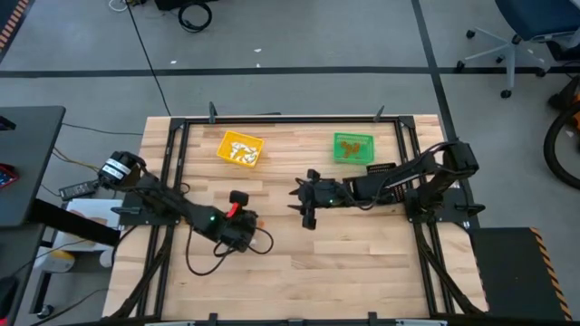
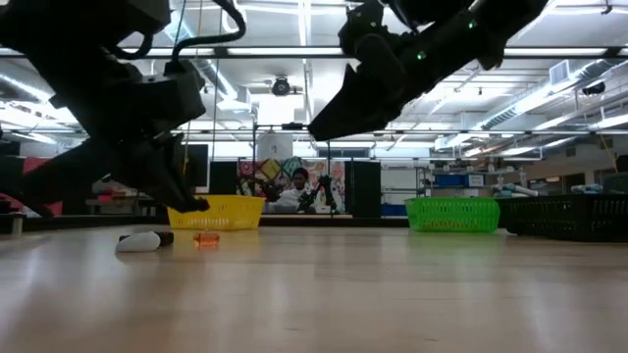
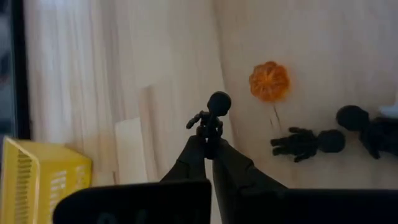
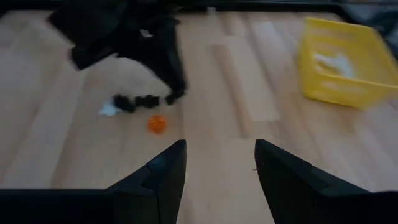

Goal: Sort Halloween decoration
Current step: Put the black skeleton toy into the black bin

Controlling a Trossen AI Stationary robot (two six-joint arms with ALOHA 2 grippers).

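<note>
My left gripper (image 3: 210,148) is shut on a tiny black figure (image 3: 211,118); in the high view it is left of the table's middle (image 1: 239,199). More trinkets lie flat on the wood beside it: an orange pumpkin (image 3: 269,81), two black figures (image 3: 306,143) (image 3: 372,129) and a white piece (image 4: 109,109). The low view shows the orange one (image 2: 206,239) and the white one (image 2: 137,241). My right gripper (image 4: 217,165) is open, raised near the table's middle (image 1: 308,197), and faces the left arm. My left gripper pinches the black figure between its two fingertips (image 3: 198,152), on its lower body (image 3: 210,132). The round head (image 3: 219,101) and arms stick out past the tips. In the low view the fingertips (image 2: 193,204) are above the table, so the figure looks lifted clear.
A yellow bin (image 1: 240,148) holding white pieces and a green bin (image 1: 352,147) holding orange ones stand near the far edge. A black bin (image 2: 569,216) stands at the far right. A person (image 2: 292,192) is in the room behind. Bare wood stretches along the near side.
</note>
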